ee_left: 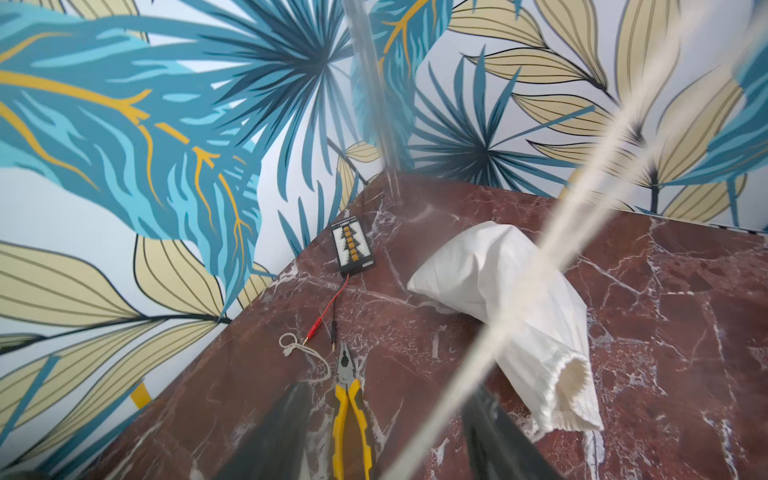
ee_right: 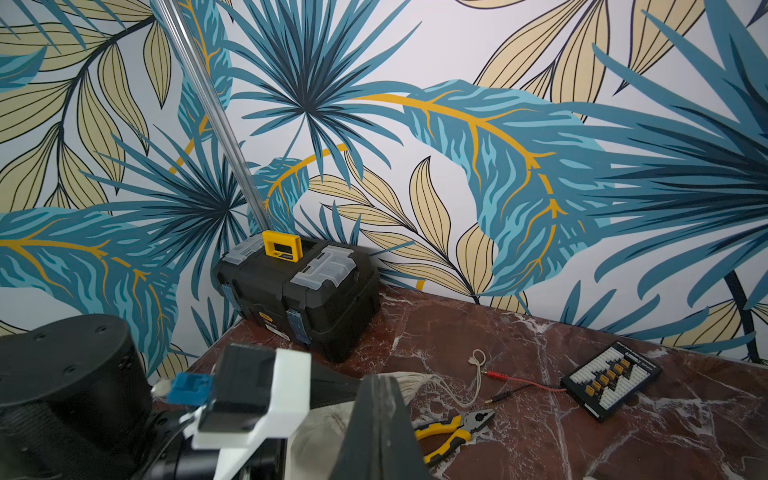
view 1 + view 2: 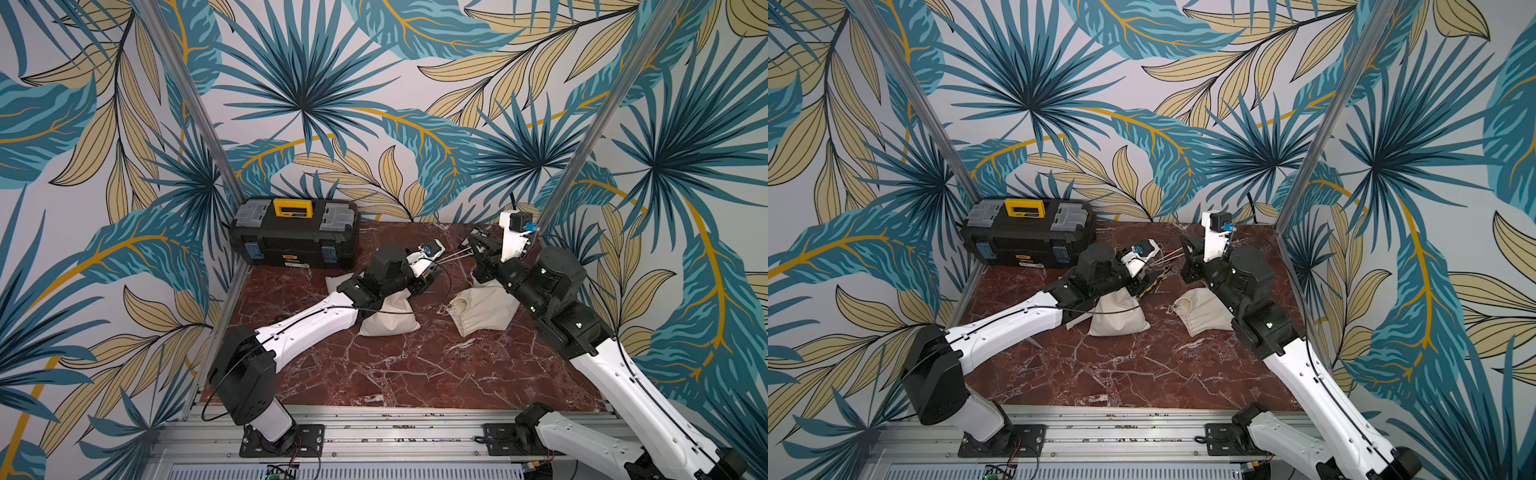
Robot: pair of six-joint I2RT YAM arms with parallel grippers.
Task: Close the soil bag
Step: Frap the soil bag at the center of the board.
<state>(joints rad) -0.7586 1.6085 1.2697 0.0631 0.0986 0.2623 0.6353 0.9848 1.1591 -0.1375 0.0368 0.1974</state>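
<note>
Both arms are reaching in over the marble table. Left gripper is held well above the table, just past one cream bag that's lying under its arm. Second bag is lying beside the right arm, puckered mouth facing centre. Pale drawstrings are running straight across to the right gripper. Black toolbox is sitting back-left.
</note>
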